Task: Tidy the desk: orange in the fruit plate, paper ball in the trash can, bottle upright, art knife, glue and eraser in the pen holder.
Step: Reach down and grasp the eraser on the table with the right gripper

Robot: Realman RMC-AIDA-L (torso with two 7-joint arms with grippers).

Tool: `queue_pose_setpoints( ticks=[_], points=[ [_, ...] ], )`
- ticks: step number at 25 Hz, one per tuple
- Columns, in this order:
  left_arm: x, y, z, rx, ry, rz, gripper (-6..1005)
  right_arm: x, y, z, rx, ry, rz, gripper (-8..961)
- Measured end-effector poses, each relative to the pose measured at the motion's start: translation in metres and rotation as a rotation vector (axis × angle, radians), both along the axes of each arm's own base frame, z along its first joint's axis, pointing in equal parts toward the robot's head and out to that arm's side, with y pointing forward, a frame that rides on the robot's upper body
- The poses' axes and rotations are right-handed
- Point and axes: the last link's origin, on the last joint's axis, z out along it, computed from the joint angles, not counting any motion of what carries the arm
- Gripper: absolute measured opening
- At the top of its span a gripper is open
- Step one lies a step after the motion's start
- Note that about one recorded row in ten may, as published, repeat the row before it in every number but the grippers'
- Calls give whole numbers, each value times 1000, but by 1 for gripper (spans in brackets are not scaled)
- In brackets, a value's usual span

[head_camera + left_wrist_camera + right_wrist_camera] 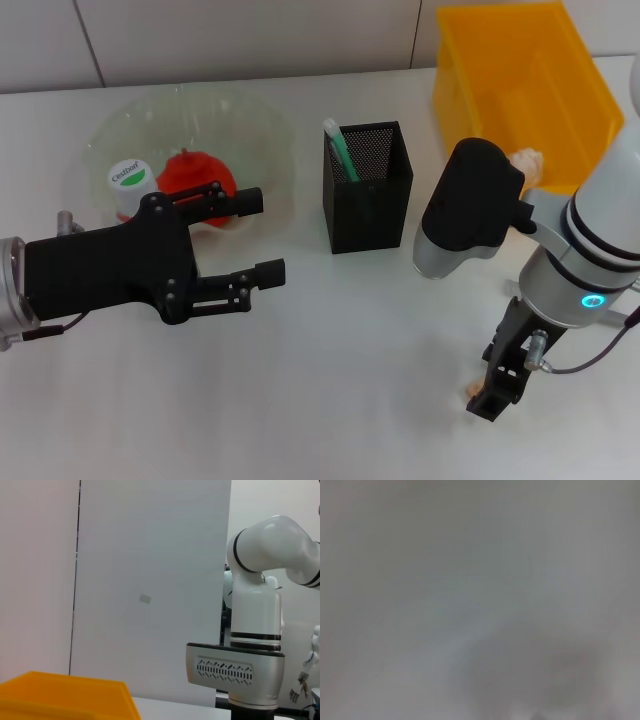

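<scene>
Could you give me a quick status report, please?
Left claw open, empty, beside pale-green glass fruit plate holding red-orange orange. Right claw down at white desk, near black mesh pen holder.
</scene>
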Motion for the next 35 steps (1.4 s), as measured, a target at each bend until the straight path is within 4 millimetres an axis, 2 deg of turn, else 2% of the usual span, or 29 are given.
queue_pose_setpoints(
  ticks=[35],
  points=[
    [-1,-2,2,0,-1,-2,788,-1,-3,-6,6,-24,-24,525]
  ],
)
